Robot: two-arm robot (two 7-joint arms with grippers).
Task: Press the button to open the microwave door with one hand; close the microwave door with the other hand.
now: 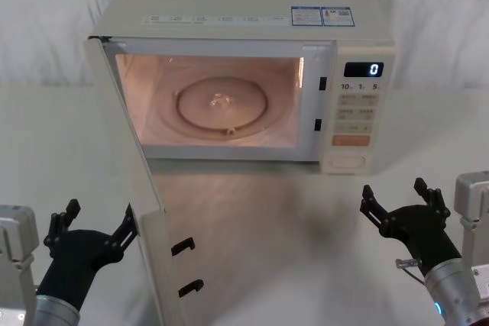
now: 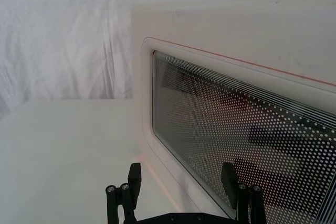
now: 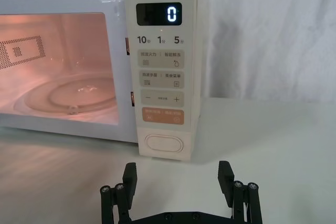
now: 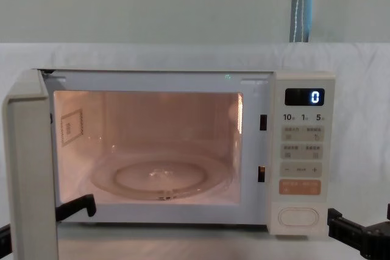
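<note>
The microwave door stands swung wide open toward my left side, so the lit cavity shows. In the left wrist view its outer face, with the dark dotted window, is close ahead. My left gripper is open just outside that face, near the door's free edge; I cannot tell whether it touches. The button is the wide oval key at the bottom of the control panel. In the right wrist view, the button is straight ahead. My right gripper is open, low in front of the panel and apart from it.
The cream microwave sits at the back of a white-draped table. A glass turntable lies in the cavity. Two black latch hooks jut from the door's inner side. An orange key sits above the button, and the display reads 0.
</note>
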